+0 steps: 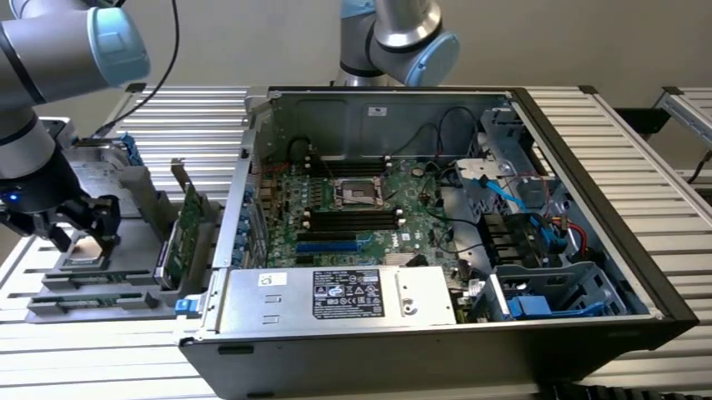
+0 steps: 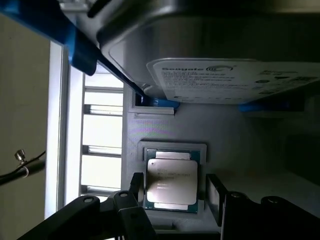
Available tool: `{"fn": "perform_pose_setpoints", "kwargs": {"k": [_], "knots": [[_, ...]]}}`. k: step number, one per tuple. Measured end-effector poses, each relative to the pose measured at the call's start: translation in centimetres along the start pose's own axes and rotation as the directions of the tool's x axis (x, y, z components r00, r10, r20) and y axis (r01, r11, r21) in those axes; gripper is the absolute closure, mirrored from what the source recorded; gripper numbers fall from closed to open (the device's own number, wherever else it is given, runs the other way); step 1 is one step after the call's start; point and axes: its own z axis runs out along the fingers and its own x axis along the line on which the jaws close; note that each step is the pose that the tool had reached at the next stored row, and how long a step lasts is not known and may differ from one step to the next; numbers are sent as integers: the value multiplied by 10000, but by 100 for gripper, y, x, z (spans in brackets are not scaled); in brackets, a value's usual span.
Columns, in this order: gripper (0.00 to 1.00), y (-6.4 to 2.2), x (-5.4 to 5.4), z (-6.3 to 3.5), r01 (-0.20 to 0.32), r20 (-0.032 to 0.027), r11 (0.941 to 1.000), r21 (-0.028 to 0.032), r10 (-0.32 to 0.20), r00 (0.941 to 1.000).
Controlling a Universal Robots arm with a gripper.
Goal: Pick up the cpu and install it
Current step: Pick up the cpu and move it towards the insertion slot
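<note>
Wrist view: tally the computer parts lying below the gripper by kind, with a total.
cpu: 1
hard drive: 1
Total: 2

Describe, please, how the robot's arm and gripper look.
The arm is a silver-grey tube with pale blue round joint caps. The gripper is black, with two flat fingers. A blue light glows above it, and a black cable hangs near the arm.
</note>
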Motion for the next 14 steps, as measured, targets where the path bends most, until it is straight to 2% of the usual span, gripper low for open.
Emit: {"fn": "perform_pose_setpoints", "kwargs": {"k": [3, 7, 14], "knots": [[38, 0, 2, 10, -1, 16, 10000, 1, 1, 10000], [38, 0, 20, 38, 2, 83, 10000, 4, -2, 10000], [38, 2, 24, 42, -15, 87, 10000, 3, 15, 10000]]}}
